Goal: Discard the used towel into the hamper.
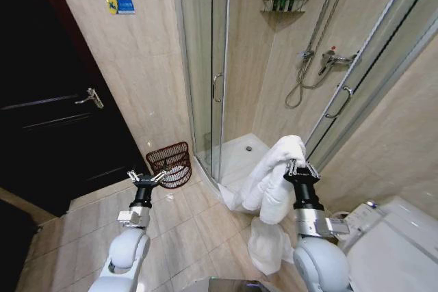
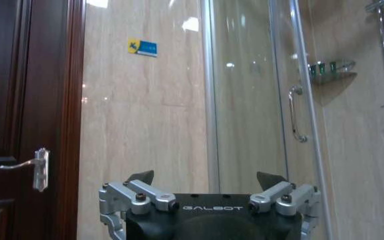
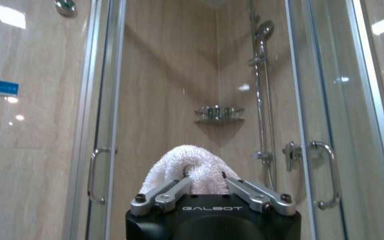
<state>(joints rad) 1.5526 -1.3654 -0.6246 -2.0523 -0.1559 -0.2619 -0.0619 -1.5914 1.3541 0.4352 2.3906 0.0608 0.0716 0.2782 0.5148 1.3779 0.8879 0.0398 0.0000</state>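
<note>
A: Holding the towel (image 1: pixel 277 172) up at right of centre in the head view, the right gripper (image 1: pixel 302 168) has its fingers pinched into the fold; the cloth hangs down toward the floor tiles.

B: And the hamper (image 1: pixel 171 163)?

A: Left of centre, on the floor by the wall, beside the shower door, well apart from the towel. So the pickup looks done; carrying over and dropping are left.

B: Left gripper (image 1: pixel 145 178)?

A: Raised just in front of the hamper, jaws wide apart, holding nothing.

B: Any writing?

A: "GALBOT" on both wrist housings. The blue-and-yellow wall sticker (image 1: pixel 120 5), upper left, is unreadable.
</note>
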